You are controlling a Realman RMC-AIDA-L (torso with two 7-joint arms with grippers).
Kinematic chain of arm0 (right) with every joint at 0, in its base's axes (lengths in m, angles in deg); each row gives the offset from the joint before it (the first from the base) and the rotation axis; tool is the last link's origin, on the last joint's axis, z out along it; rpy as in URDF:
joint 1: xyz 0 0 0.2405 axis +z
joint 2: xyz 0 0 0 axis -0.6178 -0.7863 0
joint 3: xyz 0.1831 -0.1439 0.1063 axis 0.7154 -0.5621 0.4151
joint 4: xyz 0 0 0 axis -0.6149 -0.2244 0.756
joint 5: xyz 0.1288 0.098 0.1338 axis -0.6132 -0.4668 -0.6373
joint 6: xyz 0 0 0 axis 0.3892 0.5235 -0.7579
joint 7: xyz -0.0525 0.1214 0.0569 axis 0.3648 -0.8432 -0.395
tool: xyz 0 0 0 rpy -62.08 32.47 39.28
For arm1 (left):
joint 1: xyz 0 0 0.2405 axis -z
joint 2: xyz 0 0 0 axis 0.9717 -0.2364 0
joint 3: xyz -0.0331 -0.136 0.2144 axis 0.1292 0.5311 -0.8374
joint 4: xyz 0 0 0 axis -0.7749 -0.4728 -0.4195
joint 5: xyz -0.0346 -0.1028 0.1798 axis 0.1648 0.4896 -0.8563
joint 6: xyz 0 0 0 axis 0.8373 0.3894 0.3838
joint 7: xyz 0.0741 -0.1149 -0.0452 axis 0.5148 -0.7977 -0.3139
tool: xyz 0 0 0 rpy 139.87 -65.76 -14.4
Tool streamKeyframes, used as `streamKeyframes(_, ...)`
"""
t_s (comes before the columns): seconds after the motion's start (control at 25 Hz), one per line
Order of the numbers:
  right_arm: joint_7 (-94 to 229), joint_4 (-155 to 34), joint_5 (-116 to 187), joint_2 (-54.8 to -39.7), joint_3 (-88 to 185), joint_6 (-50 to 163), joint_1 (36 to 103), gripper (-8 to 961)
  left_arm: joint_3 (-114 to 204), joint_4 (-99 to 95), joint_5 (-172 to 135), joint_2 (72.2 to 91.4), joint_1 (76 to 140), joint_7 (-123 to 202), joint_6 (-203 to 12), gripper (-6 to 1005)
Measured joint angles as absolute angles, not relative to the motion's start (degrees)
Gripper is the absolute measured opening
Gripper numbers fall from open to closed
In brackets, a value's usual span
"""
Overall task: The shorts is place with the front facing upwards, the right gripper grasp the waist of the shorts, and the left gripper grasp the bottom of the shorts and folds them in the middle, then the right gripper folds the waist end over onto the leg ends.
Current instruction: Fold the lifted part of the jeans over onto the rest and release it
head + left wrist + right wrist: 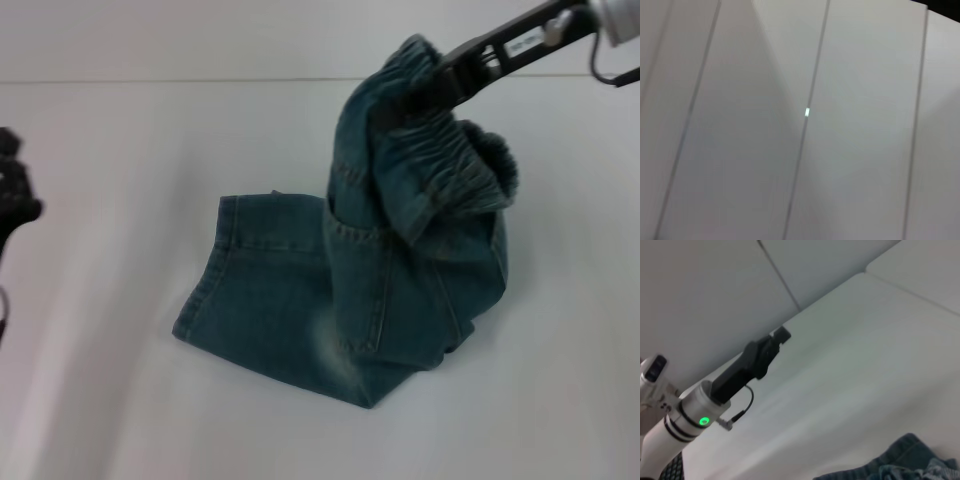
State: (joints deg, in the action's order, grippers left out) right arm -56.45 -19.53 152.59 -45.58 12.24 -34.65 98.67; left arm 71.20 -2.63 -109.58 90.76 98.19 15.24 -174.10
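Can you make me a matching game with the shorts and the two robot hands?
Things:
1. waist of the shorts
2. leg ends
3. right tool
4. left tool

States:
A. flat on the table
B. off at the left edge, away from the shorts
C. lifted up in the air
D. pinching the denim

Pairs: 1-C, 2-A, 3-D, 4-B
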Motion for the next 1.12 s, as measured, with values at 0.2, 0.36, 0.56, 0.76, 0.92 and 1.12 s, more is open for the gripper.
streamKeyframes(0.2, -55.7, -22.5, 152.6, -47.65, 8.0, -31.6, 101.6, 134, 74.9, -2.0, -109.6, 90.55, 96.1, 15.0, -175.4, 0)
streamKeyframes(0.36, -54.3, -25.1, 152.6, -49.58, 5.5, -29.3, 103.8, 136, 75.2, -1.8, -109.6, 90.55, 95.8, 15.0, -175.0, 0)
streamKeyframes(0.56, -54.0, -28.0, 152.8, -51.82, 1.5, -25.6, 106.3, 139, 75.3, -1.5, -109.6, 90.73, 95.9, 15.3, -174.5, 0)
streamKeyframes(0.76, -53.9, -29.9, 153.0, -53.52, -2.7, -22.0, 108.0, 142, 75.3, -1.5, -109.6, 90.75, 95.9, 15.3, -174.3, 0)
streamKeyframes(0.92, -53.9, -30.3, 153.0, -53.91, -3.7, -20.9, 108.6, 199, 75.3, -1.5, -109.7, 90.78, 95.7, 15.2, -174.3, 0)
streamKeyframes(1.12, -53.9, -29.9, 152.7, -54.00, -3.3, -21.6, 109.0, 340, 75.3, -1.5, -109.8, 90.86, 95.7, 15.1, -173.7, 0)
